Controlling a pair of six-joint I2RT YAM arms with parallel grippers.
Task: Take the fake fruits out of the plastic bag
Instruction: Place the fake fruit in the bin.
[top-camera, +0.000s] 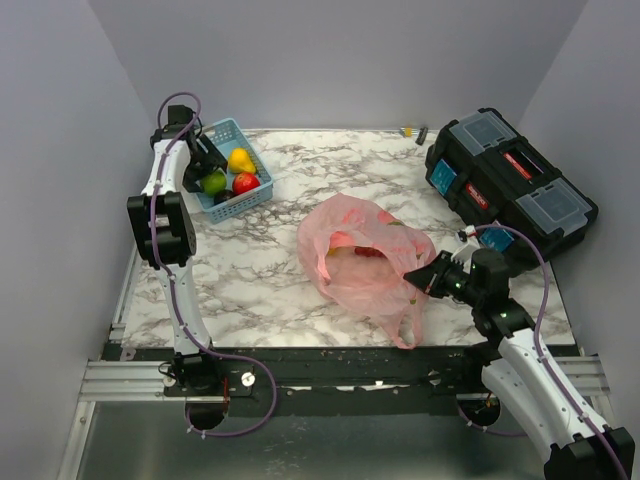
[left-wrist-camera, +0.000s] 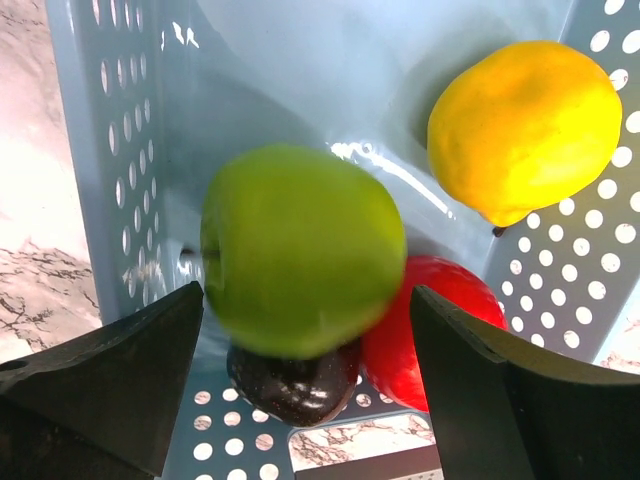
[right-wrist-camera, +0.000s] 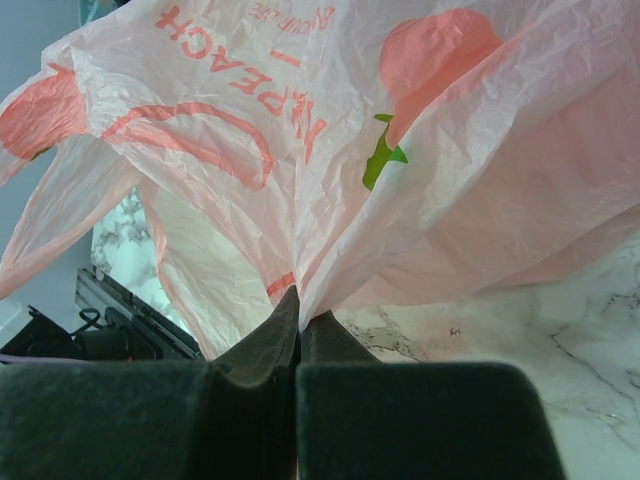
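My left claw (left-wrist-camera: 305, 295) gapes around the glossy green plastic apple (left-wrist-camera: 300, 250) far-left of the crinkly pink plastic bag (top-camera: 350, 285), while my right claw (right-wrist-camera: 298, 305), clamped on its near-right edge, sits nearer the red fruit (top-camera: 367, 250) inside.

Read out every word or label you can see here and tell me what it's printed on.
"PEACH": red print, upside down in the right wrist view, on the pink plastic bag; the mark before it is unclear.
Smaller line beside it on the bag: too blurred to read.
Red label on the black toolbox: too small to read.
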